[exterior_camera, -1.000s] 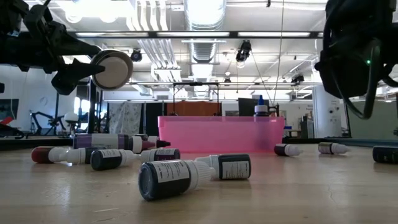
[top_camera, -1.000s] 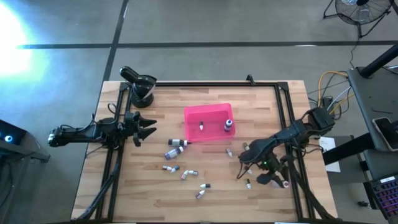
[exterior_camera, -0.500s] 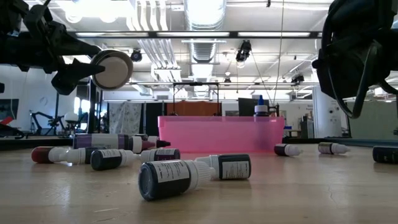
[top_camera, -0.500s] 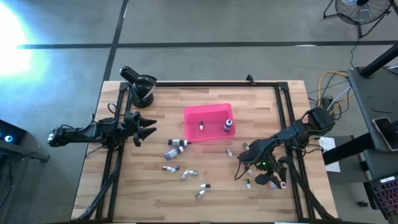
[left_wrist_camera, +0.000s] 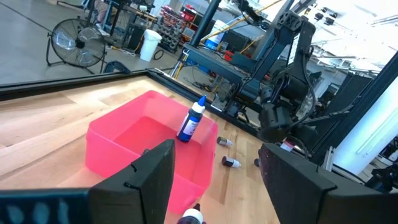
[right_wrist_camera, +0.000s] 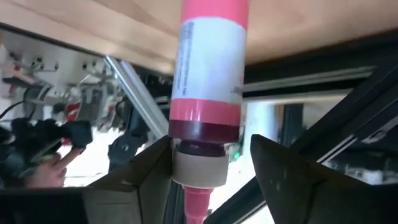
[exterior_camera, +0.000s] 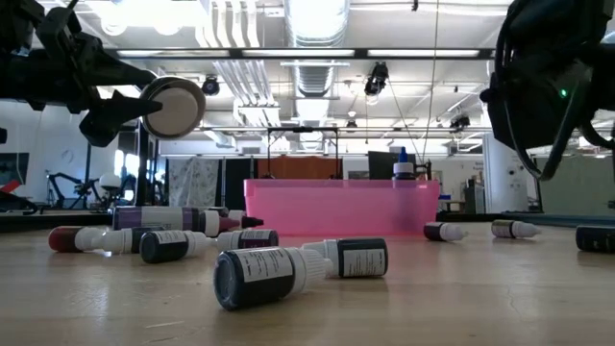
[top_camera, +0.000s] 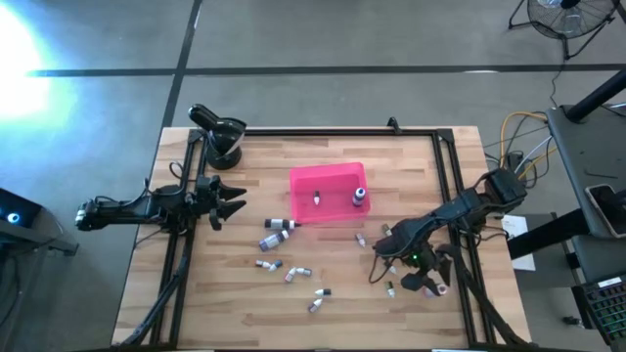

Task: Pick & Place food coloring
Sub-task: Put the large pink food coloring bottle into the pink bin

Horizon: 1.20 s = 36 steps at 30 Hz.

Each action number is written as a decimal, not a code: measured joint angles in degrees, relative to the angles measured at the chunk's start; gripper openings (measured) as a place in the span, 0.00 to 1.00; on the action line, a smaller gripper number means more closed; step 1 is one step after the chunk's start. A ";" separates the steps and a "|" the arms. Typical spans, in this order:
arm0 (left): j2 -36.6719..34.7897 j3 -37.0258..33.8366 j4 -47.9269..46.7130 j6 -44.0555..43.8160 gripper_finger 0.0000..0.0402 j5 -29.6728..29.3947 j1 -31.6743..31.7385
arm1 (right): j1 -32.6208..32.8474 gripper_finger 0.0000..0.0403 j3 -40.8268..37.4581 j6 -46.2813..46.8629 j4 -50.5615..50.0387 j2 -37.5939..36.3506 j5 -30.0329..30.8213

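My right gripper (top_camera: 428, 284) hovers at the table's near right and is open. A pink food coloring bottle (right_wrist_camera: 211, 68) with a white label sits lengthwise between its fingers, cap end toward the wrist. It shows as a pinkish-white spot, the pink bottle (top_camera: 440, 288), in the high view. Several small food coloring bottles (top_camera: 277, 235) lie on their sides on the wood in front of the pink tray (top_camera: 333, 179). A blue-capped bottle (left_wrist_camera: 191, 121) stands upright inside the tray. My left gripper (top_camera: 235, 203) waits open at the table's left. My right gripper has the pink bottle's whitish cap collar (right_wrist_camera: 186, 167) lying against the inner side of one finger (right_wrist_camera: 155, 171). A gap shows between the bottle and the other finger (right_wrist_camera: 280, 168). The fingers run along the bottle. I cannot tell what the bottle rests on.
Black frame rails (top_camera: 448, 186) run along the table's right and far sides. A black round fixture (top_camera: 223, 135) stands at the far left corner. Cables (top_camera: 518, 137) hang off the right edge. In the low view, dark bottles (exterior_camera: 259, 274) lie nearest, in front of the tray (exterior_camera: 336, 207).
My right gripper's wrist has tipped and turned a little in place. The pinkish bottle end beside it now sits slightly nearer the table's left in the high view. The loose bottles and the tray have stayed put.
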 joint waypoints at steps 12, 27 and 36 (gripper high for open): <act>0.02 0.00 0.02 -0.01 0.52 0.00 0.00 | 1.33 0.60 4.42 4.53 0.03 -6.61 15.61; 0.02 0.00 0.02 -0.02 0.52 0.00 0.00 | 18.74 0.61 10.93 9.34 -0.42 -23.15 45.43; 0.02 0.00 0.02 -0.02 0.52 0.00 -0.01 | 28.91 0.61 11.82 13.36 -2.67 -24.04 49.91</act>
